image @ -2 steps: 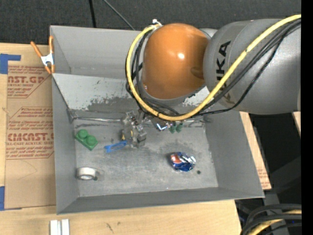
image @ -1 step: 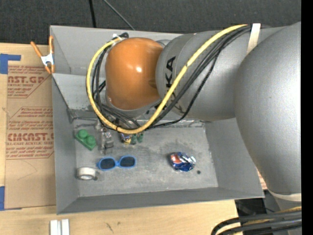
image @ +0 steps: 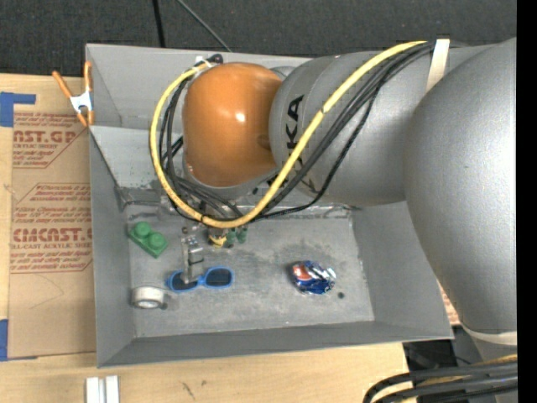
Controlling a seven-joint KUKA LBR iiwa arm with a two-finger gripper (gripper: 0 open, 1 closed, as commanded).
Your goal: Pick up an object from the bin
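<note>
My gripper (image: pixel 193 269) hangs below the orange wrist cover, its thin fingers pointing down onto a pair of blue toy sunglasses (image: pixel 201 280) lying near the bin's front left. The fingertips sit at the left lens of the glasses, touching or just above them. A green toy brick (image: pixel 147 238) lies to the upper left of the gripper. A small silver tape roll (image: pixel 148 297) rests to the lower left, close to the sunglasses.
A crumpled blue, red and white wrapper (image: pixel 313 278) lies on the bin floor to the right. The big grey arm and its orange cover hide the back and right of the bin.
</note>
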